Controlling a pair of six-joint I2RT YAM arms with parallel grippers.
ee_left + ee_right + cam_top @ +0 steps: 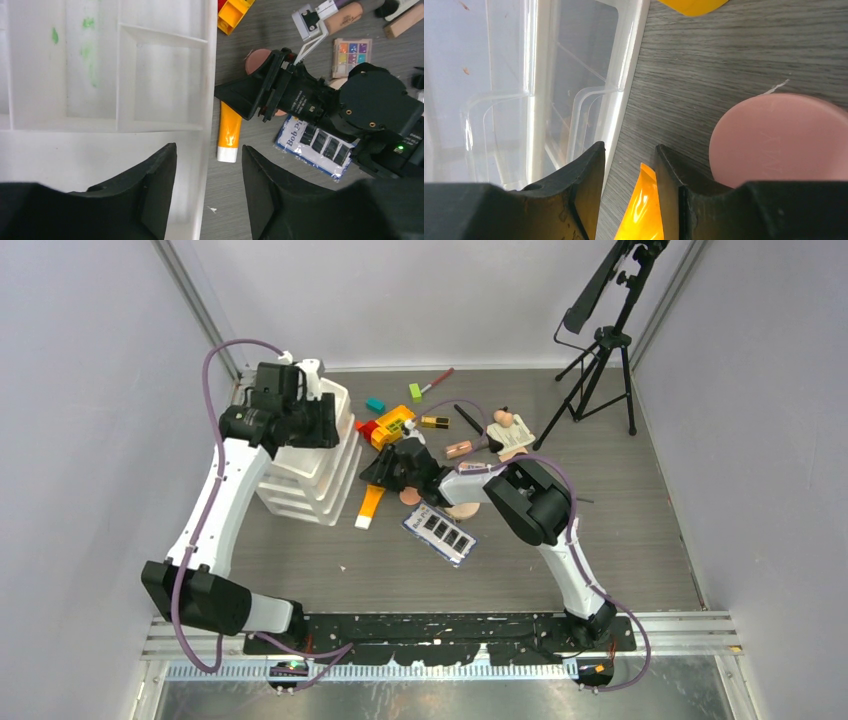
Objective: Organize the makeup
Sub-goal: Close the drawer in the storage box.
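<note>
Lying flat on the counter (620,540) just beside the white tray (210,75), the orange tube (229,132) has its crimped end between the fingers of the right hand (629,150). Whether they pinch it or merely straddle it cannot be told. A firm squeeze on that flat end, then a straight lift clear of the tray's rim and the pink compact (779,135), would likely serve best. The left hand (209,150) hangs over the tray, fingers apart and empty.

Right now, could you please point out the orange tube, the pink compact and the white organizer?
Orange tube (229,127), left wrist view, orange body.
Pink compact (781,137), right wrist view, lid centre.
White organizer (210,75), left wrist view, outer rim.
</note>
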